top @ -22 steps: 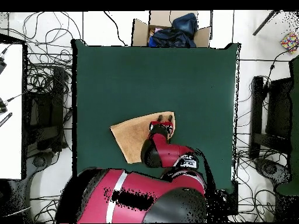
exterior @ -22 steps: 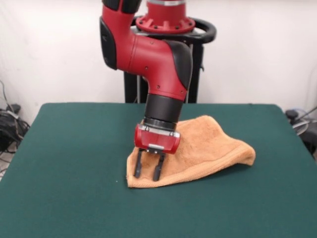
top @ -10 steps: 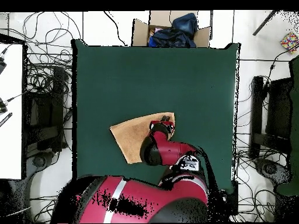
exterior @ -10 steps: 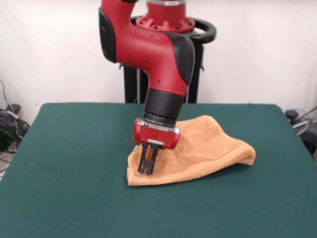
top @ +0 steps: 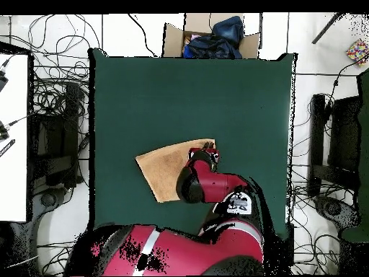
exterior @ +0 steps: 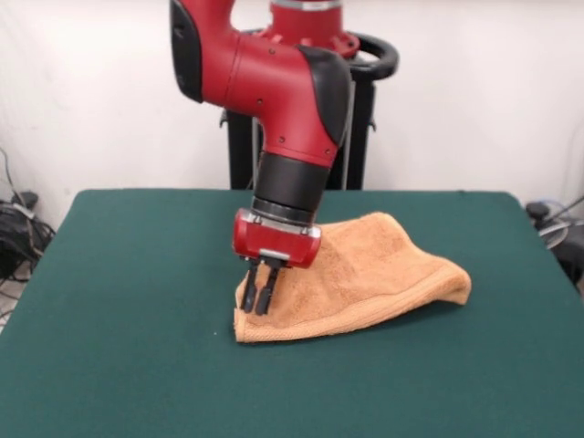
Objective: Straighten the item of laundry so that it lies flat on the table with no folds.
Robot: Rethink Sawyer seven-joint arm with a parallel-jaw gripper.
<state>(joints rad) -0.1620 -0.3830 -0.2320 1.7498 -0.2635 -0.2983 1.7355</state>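
The end effector (exterior: 259, 294) is pinching shut over the towel (exterior: 374, 274) at its near-left corner, which still lies flat on the worktop (exterior: 119, 310).

Orange-tan terry towel (exterior: 365, 278) with a woven band along its front edge; dark green table (exterior: 128, 347); red-and-black arm (exterior: 274, 100) carrying a red gripper (exterior: 259, 297) with black fingers (exterior: 266, 290).
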